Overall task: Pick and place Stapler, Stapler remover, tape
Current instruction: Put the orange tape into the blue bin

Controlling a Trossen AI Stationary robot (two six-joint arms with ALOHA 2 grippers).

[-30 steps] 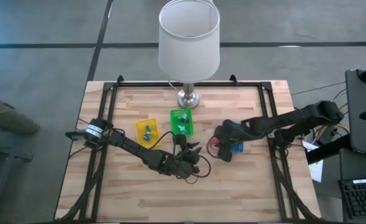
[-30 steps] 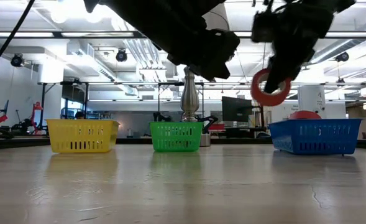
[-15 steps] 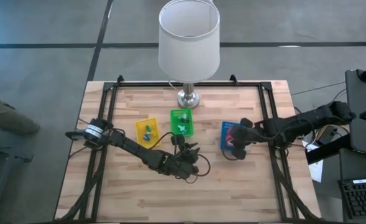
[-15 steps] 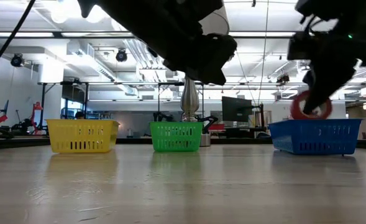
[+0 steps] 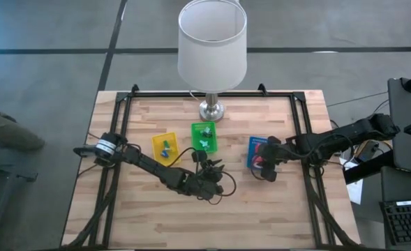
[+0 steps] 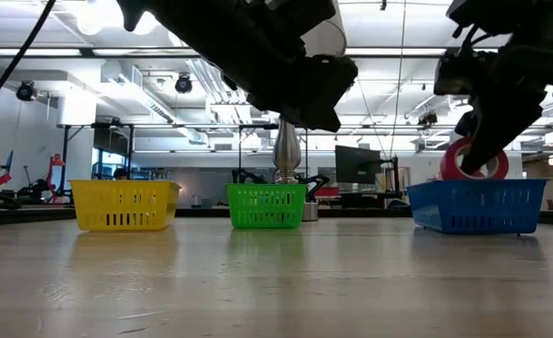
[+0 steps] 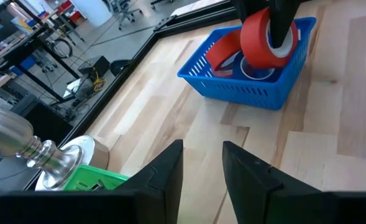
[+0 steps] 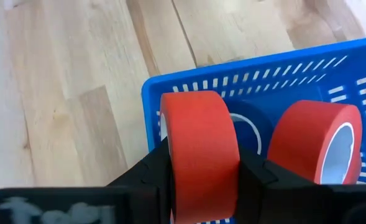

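My right gripper (image 8: pixel 201 171) is shut on a red tape roll (image 8: pixel 200 146) and hangs over the blue basket (image 5: pixel 257 144) at the table's right. Another red roll (image 8: pixel 322 146) leans inside that basket beside a blue roll (image 8: pixel 248 127). In the low view the held roll (image 6: pixel 473 161) sits just above the basket rim (image 6: pixel 478 183). My left gripper (image 7: pixel 202 155) is open and hovers over bare wood near the table's middle (image 5: pixel 218 183), touching nothing. No stapler or staple remover can be made out. My right gripper pinches the red tape roll between its two fingers, one on each flat side, so the roll's outer band (image 8: pixel 201 124) faces the wrist camera. The fingers (image 7: pixel 281 22) come from above, pointing down. The roll stands on edge over the rolls in the blue basket (image 7: pixel 257 74).
A green basket (image 5: pixel 204 137) and a yellow basket (image 5: pixel 165 146) with small items stand left of the blue one. A lamp with a white shade (image 5: pixel 212 42) and a metal base (image 5: pixel 211 109) stands at the far edge. Bare wood lies along the near side.
My right gripper has carried the red roll a short way toward the right edge and down, until it hangs over the blue basket. It stayed shut on the roll, and most of the travel came in the first half second.
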